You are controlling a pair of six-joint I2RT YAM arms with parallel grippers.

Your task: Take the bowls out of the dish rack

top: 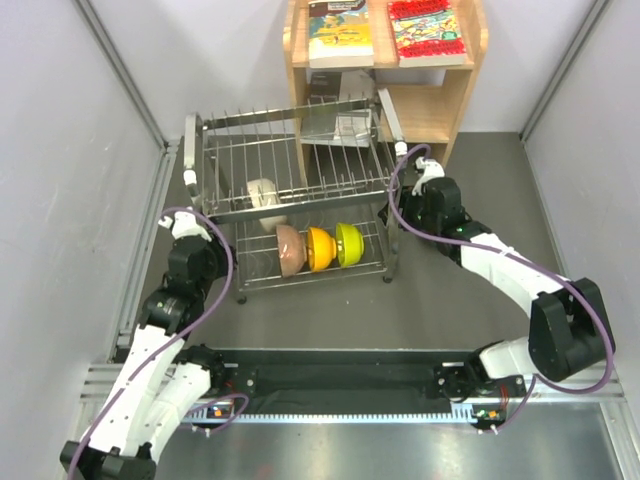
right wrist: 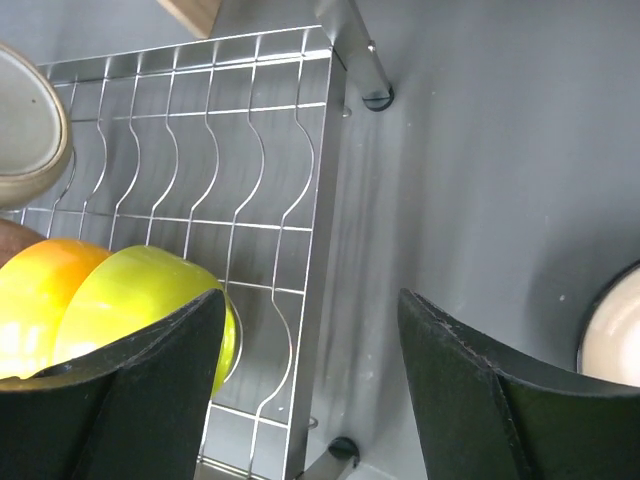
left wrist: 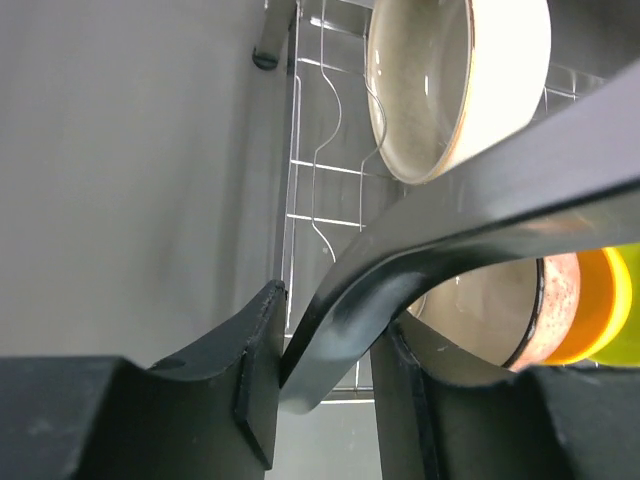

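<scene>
On the left gripper point(left wrist: 330, 325) the jaws stood clamped on a dark curved bar point(left wrist: 480, 190), which filled the gap between the two fingers point(left wrist: 255, 370). It looked like the side handle at the rack's left end, though the wrist view did not settle that. The right gripper point(right wrist: 310, 300) had its jaws wide apart with nothing between them, hanging above the right edge of the rack's lower tier.

Four bowls sat in the dish rack point(top: 330, 195). On the lower tier three stood on edge in a close row near the front: the pinkish-brown bowl point(top: 290, 249) on the left, the orange bowl point(top: 320, 249) in the middle and the yellow-green bowl point(top: 349, 243) on the right. The cream-white bowl point(top: 263, 193) stood on edge farther back and to the left. In the wrist views it seemed to rest on that same lower grid, under the upper tier. In the right wrist view a pale round rim point(right wrist: 612, 335) showed at the right border, down on the table and apart from the rack. What it belonged to I could not tell.

The rack stood on the dark grey table point(top: 450, 300), with one arm reaching to each end of it. Behind it was a wooden bookshelf point(top: 445, 110) with two books point(top: 340, 30) lying on top.
</scene>
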